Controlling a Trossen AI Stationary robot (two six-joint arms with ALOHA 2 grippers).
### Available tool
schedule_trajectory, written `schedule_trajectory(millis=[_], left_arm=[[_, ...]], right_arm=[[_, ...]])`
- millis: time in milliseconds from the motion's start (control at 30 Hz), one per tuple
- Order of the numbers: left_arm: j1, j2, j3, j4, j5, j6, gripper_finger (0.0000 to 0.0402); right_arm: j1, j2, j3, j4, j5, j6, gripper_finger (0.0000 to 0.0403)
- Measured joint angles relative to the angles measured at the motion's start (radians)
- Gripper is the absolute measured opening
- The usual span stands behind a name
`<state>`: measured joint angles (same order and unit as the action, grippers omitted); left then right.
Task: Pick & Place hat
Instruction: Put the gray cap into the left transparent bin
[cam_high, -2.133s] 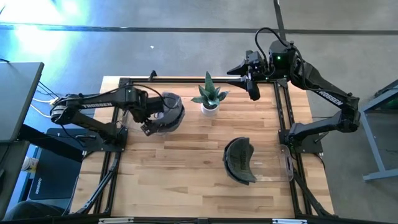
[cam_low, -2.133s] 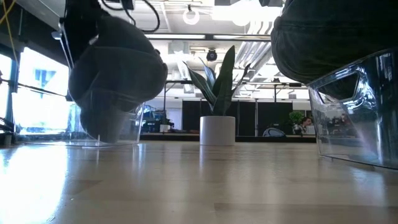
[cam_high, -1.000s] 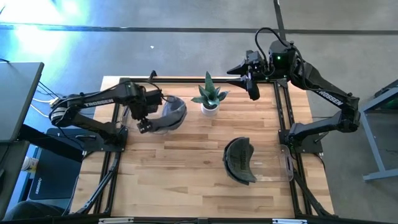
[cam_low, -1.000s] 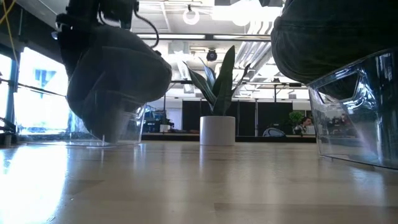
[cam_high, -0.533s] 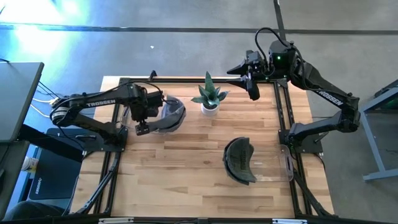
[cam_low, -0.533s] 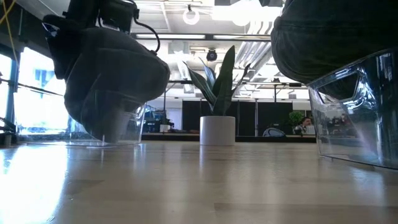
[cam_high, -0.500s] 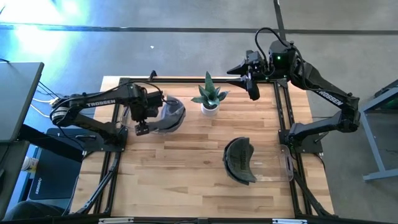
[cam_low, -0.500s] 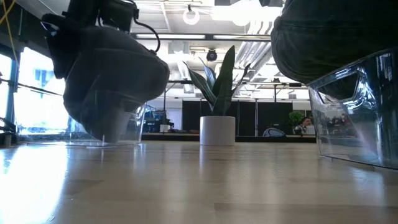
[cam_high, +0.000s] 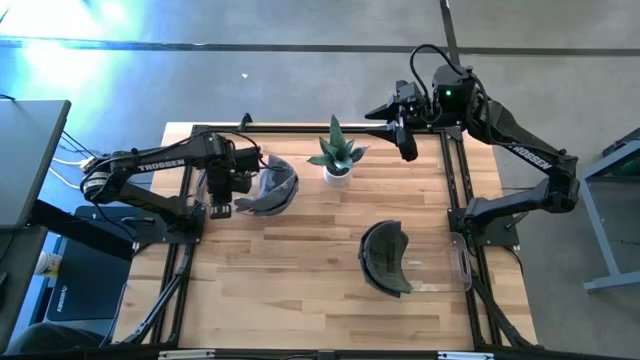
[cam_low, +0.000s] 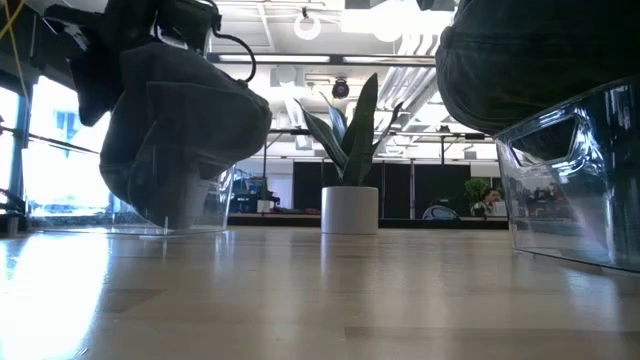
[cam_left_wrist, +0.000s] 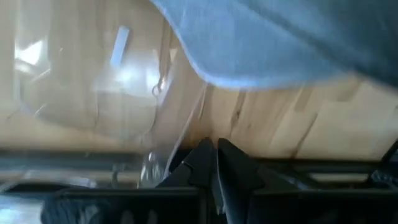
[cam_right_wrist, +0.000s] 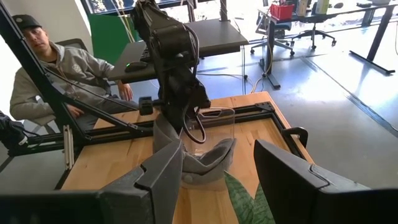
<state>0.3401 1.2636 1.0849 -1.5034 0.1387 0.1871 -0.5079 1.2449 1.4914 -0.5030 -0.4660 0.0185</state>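
Left gripper (cam_high: 222, 208) fingers together beside grey hat (cam_high: 268, 187) near tabletop (cam_high: 300, 260) far-left corner, maybe gripping nothing; right gripper (cam_high: 405, 140) fingers apart, idle.

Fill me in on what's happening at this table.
The left pincer is shut at the table's left edge, beside a grey hat that sits on a clear stand. The right pincer hangs open over the far edge behind the potted plant. A second, dark hat lies on another clear stand on the right.
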Motion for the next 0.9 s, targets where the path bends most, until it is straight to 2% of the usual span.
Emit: schedule_trajectory(millis=[100, 167, 300, 400, 500, 667, 900], left_arm=[[0.000, 0.000, 0.056, -0.074, -0.030, 0.000, 0.0019], [0.000, -0.001, 0.101, -0.066, -0.049, -0.014, 0.0012], [0.014, -0.014, 0.187, -0.017, -0.065, -0.089, 0.0002], [0.015, -0.016, 0.209, 0.105, -0.007, -0.159, 0.0001], [0.005, -0.018, 0.201, 0.238, 0.054, -0.170, 0.0001], [-0.047, -0.007, 0.135, 0.369, 0.062, -0.191, 0.0000], [-0.124, 0.010, 0.005, 0.507, -0.049, -0.266, 0.0000]], right_arm=[[0.000, 0.000, 0.000, 0.000, 0.011, 0.000, 0.0194], [0.000, 0.000, 0.000, 0.000, 0.031, 0.000, 0.0194], [0.000, 0.000, 0.000, 0.000, 0.063, 0.000, 0.0194], [0.000, 0.000, 0.000, 0.000, 0.063, 0.000, 0.0194], [0.000, 0.000, 0.000, 0.000, 0.062, 0.000, 0.0194], [0.000, 0.000, 0.000, 0.000, 0.060, 0.005, 0.0194], [0.000, 0.000, 0.000, 0.000, 0.059, 0.003, 0.0194]])
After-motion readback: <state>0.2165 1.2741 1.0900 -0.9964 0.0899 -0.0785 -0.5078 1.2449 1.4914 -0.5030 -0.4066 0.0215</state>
